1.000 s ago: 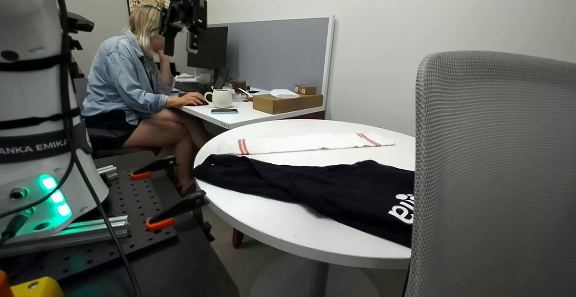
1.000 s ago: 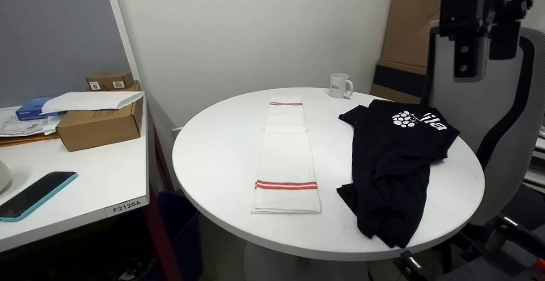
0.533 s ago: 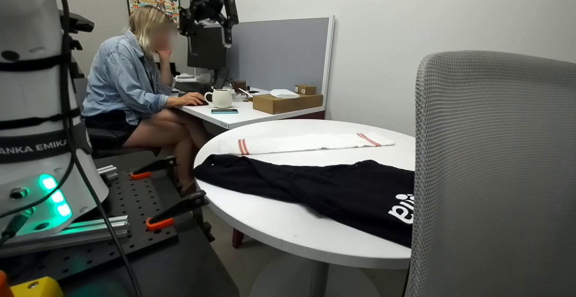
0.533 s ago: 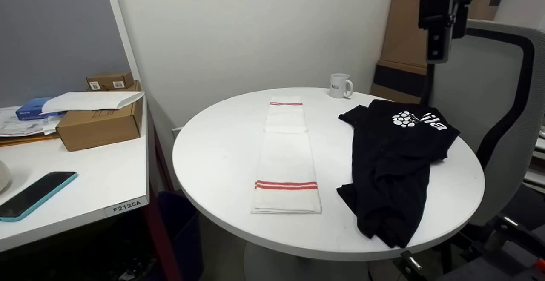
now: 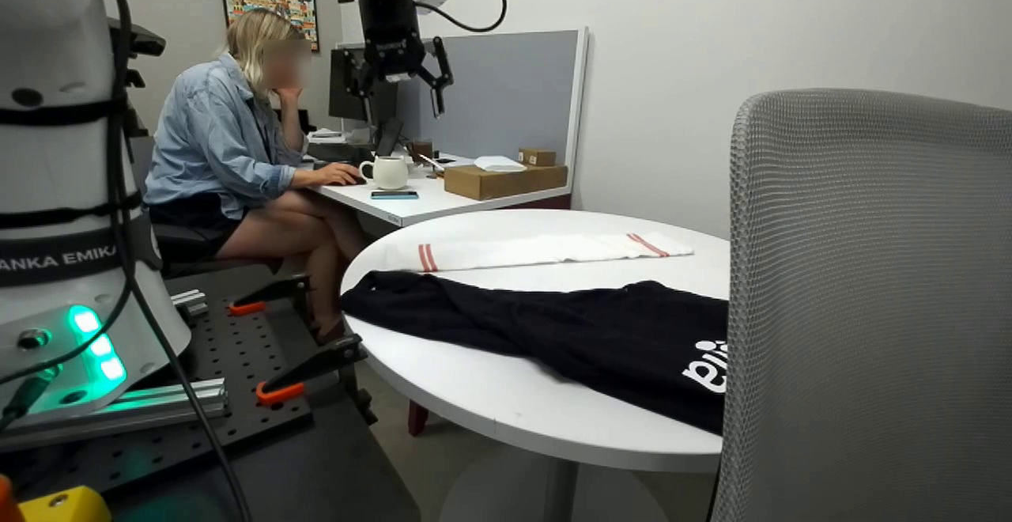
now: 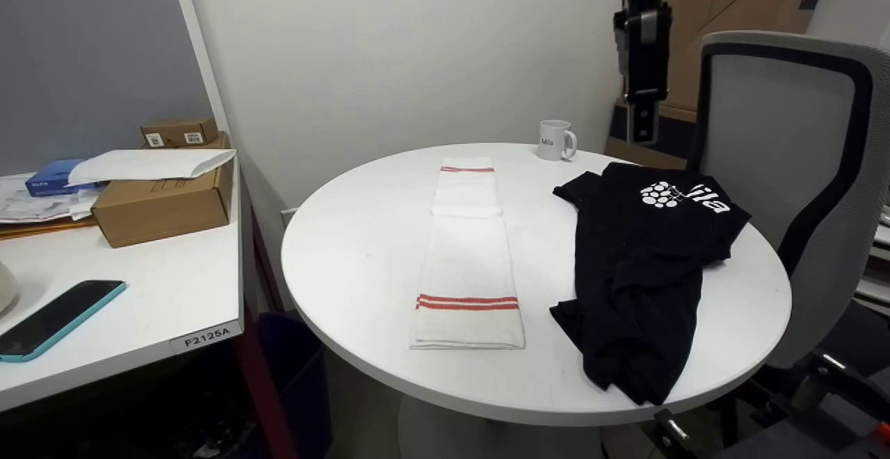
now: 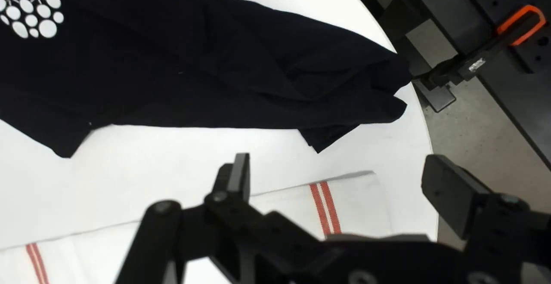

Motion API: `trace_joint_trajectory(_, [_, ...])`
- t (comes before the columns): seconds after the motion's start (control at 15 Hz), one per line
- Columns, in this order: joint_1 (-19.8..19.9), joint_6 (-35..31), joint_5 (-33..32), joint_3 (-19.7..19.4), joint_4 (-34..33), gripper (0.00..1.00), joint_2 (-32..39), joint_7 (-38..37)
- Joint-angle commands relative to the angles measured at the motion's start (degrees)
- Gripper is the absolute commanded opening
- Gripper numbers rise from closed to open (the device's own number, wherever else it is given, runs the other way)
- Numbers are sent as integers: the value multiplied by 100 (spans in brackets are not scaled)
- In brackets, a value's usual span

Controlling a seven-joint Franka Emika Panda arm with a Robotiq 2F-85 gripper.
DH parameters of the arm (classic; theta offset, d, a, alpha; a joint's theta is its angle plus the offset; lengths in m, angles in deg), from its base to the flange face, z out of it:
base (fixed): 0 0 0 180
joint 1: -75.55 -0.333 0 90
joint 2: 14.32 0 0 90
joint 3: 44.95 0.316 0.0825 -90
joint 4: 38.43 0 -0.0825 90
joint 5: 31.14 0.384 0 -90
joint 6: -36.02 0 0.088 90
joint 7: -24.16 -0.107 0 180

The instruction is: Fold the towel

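The towel is a white cloth with red stripes near its ends. It lies flat on the round table as a long narrow strip, in both exterior views (image 5: 538,253) (image 6: 469,254). One striped end of the towel (image 7: 357,206) shows between the fingers in the wrist view; its lower part there is hidden by the gripper body. My gripper is in the air, well above the tabletop, in both exterior views (image 5: 403,113) (image 6: 642,132). In the wrist view the gripper (image 7: 338,163) is wide open with nothing between its fingers, and it touches neither cloth.
A black garment with white lettering (image 6: 640,271) lies beside the towel on the round table (image 6: 361,257). A white mug (image 6: 554,140) stands at the table's rim. A mesh chair (image 5: 870,308) stands against the table. A desk with cardboard boxes (image 6: 167,202) is close by.
The gripper has moved to the right in one exterior view and to the left in the other, turning as it went, and is now lower than half a second ago. Both cloths lie unchanged.
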Motion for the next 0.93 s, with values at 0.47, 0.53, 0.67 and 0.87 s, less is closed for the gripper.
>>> trace_joint_trajectory(0.47, [-43, -1557, -1467, 717, -210, 100, 1843, -810])
trace_joint_trajectory(0.53, [-34, -1634, -1574, 752, -244, 100, 1982, -955])
trace_joint_trajectory(0.67, [-34, -1760, -1729, 781, -337, 100, 2283, -1179])
trace_joint_trajectory(0.87, [-50, -1922, -1973, 767, -575, 100, 2798, -1490])
